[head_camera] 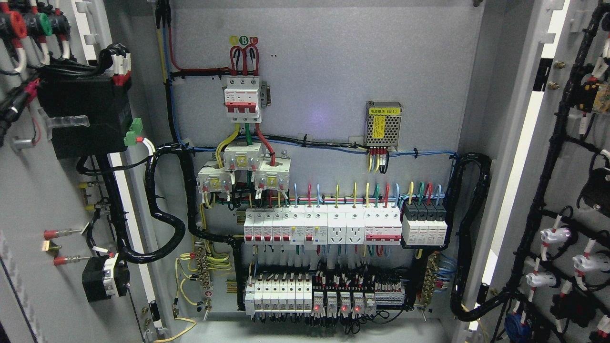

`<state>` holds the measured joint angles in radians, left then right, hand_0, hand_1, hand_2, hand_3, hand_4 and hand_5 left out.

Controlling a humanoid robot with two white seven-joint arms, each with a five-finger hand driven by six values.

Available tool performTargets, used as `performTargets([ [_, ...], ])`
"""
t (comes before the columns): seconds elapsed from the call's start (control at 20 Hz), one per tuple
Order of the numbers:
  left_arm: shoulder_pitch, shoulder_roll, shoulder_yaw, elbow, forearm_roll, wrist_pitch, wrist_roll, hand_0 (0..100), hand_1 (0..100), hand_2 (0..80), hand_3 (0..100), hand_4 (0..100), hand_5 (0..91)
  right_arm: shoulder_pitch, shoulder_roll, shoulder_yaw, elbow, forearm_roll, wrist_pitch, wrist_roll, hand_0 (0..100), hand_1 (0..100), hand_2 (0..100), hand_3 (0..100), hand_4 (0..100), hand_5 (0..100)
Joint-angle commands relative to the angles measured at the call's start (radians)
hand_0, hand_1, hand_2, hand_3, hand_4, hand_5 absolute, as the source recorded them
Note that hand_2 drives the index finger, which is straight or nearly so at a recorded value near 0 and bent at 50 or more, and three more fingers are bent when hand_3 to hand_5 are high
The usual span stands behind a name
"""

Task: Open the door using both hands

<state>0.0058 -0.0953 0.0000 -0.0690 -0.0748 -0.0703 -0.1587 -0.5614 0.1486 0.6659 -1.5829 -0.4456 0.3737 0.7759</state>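
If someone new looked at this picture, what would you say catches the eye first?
Most striking is the open electrical cabinet's back panel, with rows of white breakers across its lower middle and a red-wired main breaker above. Both doors stand swung wide: the left door and the right door show their wired insides. Neither robot hand is visible.

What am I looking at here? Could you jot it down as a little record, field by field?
Scene: inside of an electrical cabinet
Left door: swung open, wiring on its inner face
Right door: swung open, black cable bundles on it
Top centre: main breaker fed by red wires
Right of it: perforated power supply with yellow label
Middle: row of white breakers
Bottom: small modules, three red lights lit
Robot hands: none in view
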Motion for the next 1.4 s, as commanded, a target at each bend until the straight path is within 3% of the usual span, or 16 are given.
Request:
performTargets([
  [0.0,-0.003,0.009,-0.008,0.005,0.0,-0.002,0.004,0,0,0.0,0,0,0.0,0.009,-0.007,-0.026,0.008,-0.001,0.001,0.005,0,0,0,0,0,0],
  [0.2,0.037,0.013,-0.028,0.0,-0.002,-0.015,0.014,0,0,0.0,0,0,0.0,0.093,-0.044,-0.187,0.0,0.007,-0.001,0.005,0,0,0,0,0,0],
  [0.35,0.097,0.014,-0.051,-0.111,-0.006,-0.09,0.013,0,0,0.0,0,0,0.0,0.139,-0.087,-0.304,-0.041,0.007,-0.006,0.005,0,0,0,0,0,0],
  [0.6,0.255,0.068,-0.334,-0.724,-0.002,-0.124,0.011,0,0,0.0,0,0,0.0,0.286,-0.222,-0.404,-0.159,0.007,-0.059,0.006,0,0,0,0,0,0],
  [0.75,0.266,0.129,-0.438,-1.022,-0.01,-0.187,0.013,0,0,0.0,0,0,0.0,0.398,-0.253,-0.448,-0.245,0.011,-0.14,-0.004,0,0,0,0,0,0],
  [0.9,0.255,0.144,-0.495,-1.185,-0.048,-0.342,0.01,0,0,0.0,0,0,0.0,0.5,-0.261,-0.528,-0.287,0.005,-0.307,-0.094,0,0,0,0,0,0],
  [1.0,0.253,0.14,-0.503,-1.256,-0.101,-0.51,0.008,0,0,0.0,0,0,0.0,0.601,-0.276,-0.549,-0.324,0.004,-0.444,-0.145,0,0,0,0,0,0],
  [1.15,0.258,0.138,-0.477,-1.383,-0.132,-0.69,0.008,0,0,0.0,0,0,0.0,0.745,-0.31,-0.554,-0.385,0.002,-0.64,-0.15,0,0,0,0,0,0],
  [1.35,0.257,0.132,-0.373,-1.524,-0.131,-0.764,0.008,0,0,0.0,0,0,0.0,0.842,-0.311,-0.621,-0.41,0.001,-0.91,-0.15,0,0,0,0,0,0],
])
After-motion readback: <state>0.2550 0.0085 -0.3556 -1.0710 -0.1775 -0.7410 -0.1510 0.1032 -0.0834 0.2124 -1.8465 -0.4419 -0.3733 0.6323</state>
